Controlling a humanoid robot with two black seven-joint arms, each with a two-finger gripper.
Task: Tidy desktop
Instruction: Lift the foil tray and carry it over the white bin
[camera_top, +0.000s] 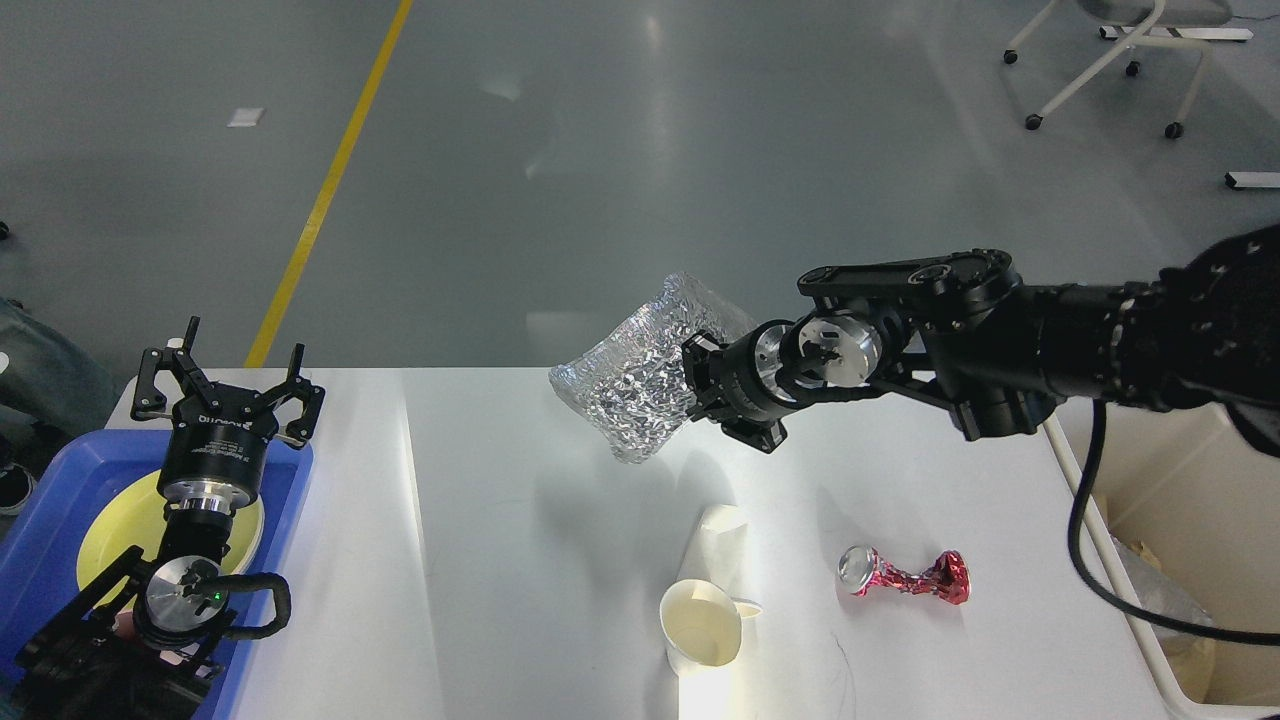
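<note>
Head view, near to far. At the near edge of the desktop (500, 560), the broad white tabletop filling the lower half of the view, a paper cup (703, 617) lies on its side with its mouth toward me. Just right of it a crushed red can (905, 577) also lies flat, apart from the cup. At lower left my left arm rises over a blue tray (40, 520) that holds a yellow plate (110, 530); the tray sits at the left end of the desktop. My left gripper (228, 372) points away from me above the tray's far edge, its fingers spread wide and holding nothing. At lower right a cream bin (1190, 560) stands beside the right end of the desktop, with some crumpled material inside. Farther on, my right arm reaches in from the right at mid-height. My right gripper (705, 395) is clenched on the right edge of a crumpled foil bag (640, 395), which hangs clear of the tabletop above its far edge and casts a shadow on the surface below. Beyond the desktop lies a grey floor with a yellow line (330, 180) running diagonally at left, and a wheeled chair base (1100, 60) at upper right.
</note>
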